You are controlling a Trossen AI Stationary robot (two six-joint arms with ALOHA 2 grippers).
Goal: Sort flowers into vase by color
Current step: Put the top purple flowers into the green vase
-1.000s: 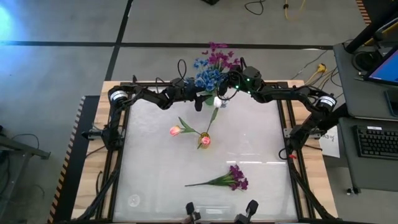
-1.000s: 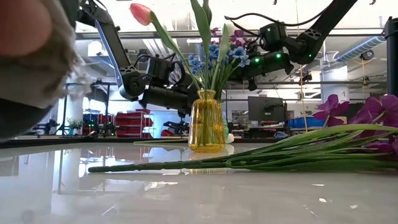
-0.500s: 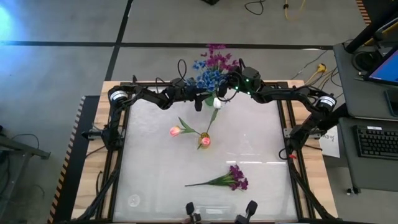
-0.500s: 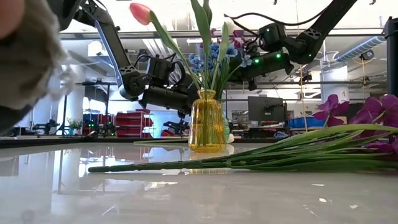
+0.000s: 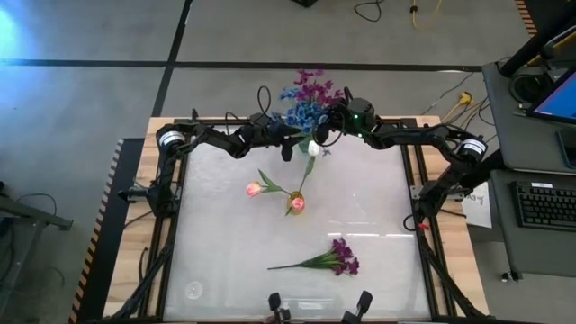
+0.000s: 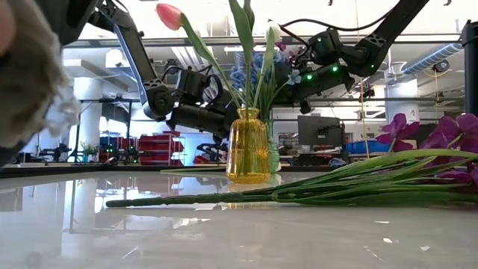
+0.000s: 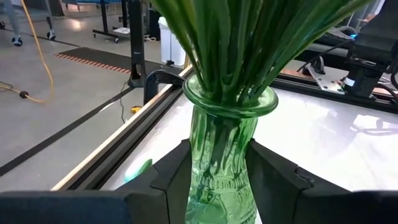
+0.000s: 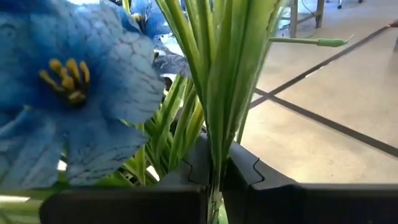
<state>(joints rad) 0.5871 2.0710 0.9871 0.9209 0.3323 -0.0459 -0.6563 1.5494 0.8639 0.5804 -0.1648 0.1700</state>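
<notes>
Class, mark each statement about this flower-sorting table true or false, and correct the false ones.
1. The left gripper has its fingers on either side of a green glass vase. True.
2. The right gripper hangs open with nothing in it. False: it is shut on green stems of the bunch with blue blossoms.
3. A purple bunch lies flat on the table. True.
4. The yellow vase is lying on its side. False: it stands upright with a pink tulip in it.
5. Every flower is already in a vase. False: the purple bunch is still on the table.
</notes>
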